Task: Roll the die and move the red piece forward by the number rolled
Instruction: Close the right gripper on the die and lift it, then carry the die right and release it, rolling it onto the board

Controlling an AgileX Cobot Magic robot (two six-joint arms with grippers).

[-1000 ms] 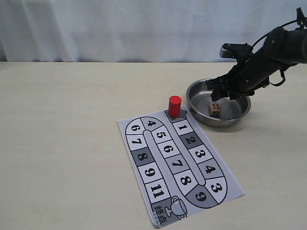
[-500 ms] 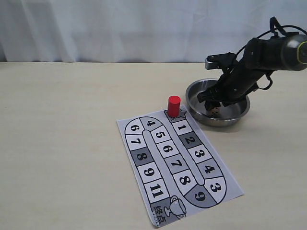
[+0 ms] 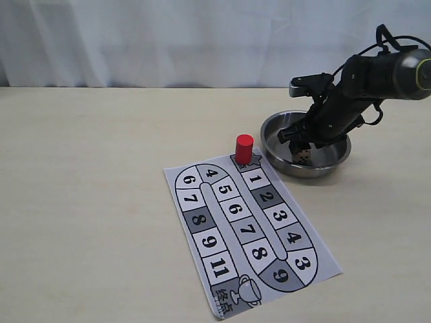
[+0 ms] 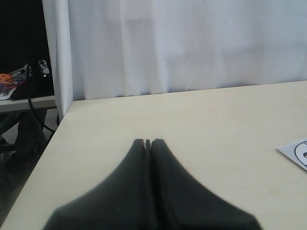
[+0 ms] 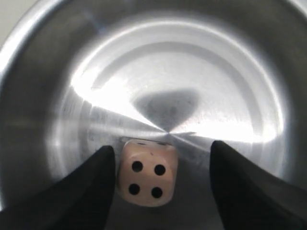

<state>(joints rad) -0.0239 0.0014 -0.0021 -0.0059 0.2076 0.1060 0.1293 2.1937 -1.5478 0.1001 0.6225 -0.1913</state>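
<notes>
The pale tan die (image 5: 147, 172) lies on the floor of a steel bowl (image 3: 316, 171), partly hidden in the exterior view (image 3: 304, 157) by the right arm. The face toward the right wrist camera shows four pips. My right gripper (image 5: 162, 148) is open and lowered into the bowl (image 5: 192, 72), one finger on each side of the die, with the die close to one finger and a gap to the other. The red piece (image 3: 244, 149) stands upright at the top of the numbered paper board (image 3: 249, 229), just left of the bowl. My left gripper (image 4: 148, 142) is shut, holding nothing.
The board lies slanted on the beige table, its numbered track ending at a cup symbol (image 3: 236, 296). One corner of it (image 4: 297, 152) shows in the left wrist view, as does the table's edge (image 4: 57, 134). A white curtain hangs behind.
The right arm moved down a little into the bowl over the die, then held almost still for the last half second. Die and red piece have not moved.
</notes>
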